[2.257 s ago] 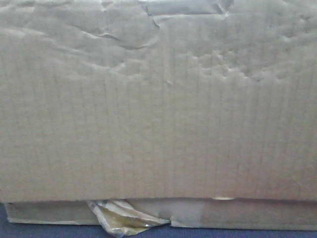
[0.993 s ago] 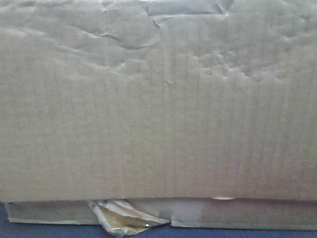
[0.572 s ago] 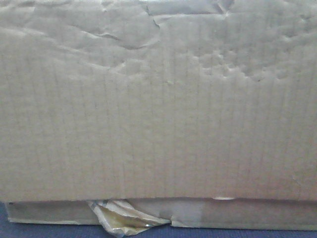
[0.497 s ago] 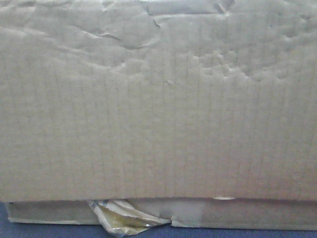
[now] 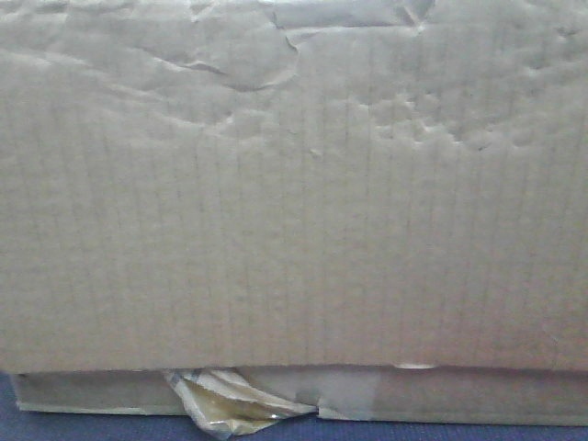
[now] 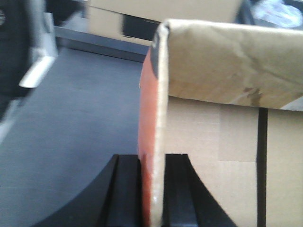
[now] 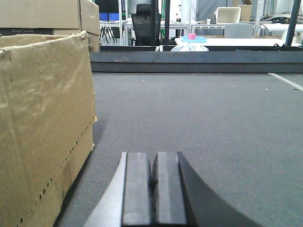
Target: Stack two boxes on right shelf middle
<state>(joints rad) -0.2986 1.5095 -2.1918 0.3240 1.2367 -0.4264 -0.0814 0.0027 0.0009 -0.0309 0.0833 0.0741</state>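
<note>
The tall brown box (image 5: pixel 294 202), its face wrinkled, fills the front view. It rests on the thin flat box (image 5: pixel 459 397), from which a yellowish tape scrap (image 5: pixel 220 404) hangs at the lower left. In the left wrist view my left gripper (image 6: pixel 152 189) is shut on an upright cardboard flap (image 6: pixel 156 118) with an orange outer face, part of a brown box (image 6: pixel 213 71). My right gripper (image 7: pixel 154 184) is shut with nothing in it, low over the grey carpet, with a cardboard box (image 7: pixel 42 118) just to its left. The right shelf middle is out of view.
Grey carpet (image 7: pixel 199 109) stretches ahead of the right gripper to a dark low ledge (image 7: pixel 189 61). More cardboard boxes (image 7: pixel 47 14) stand at the far left. An office chair (image 7: pixel 147 16) and tables with a white bin (image 7: pixel 227 14) are far behind.
</note>
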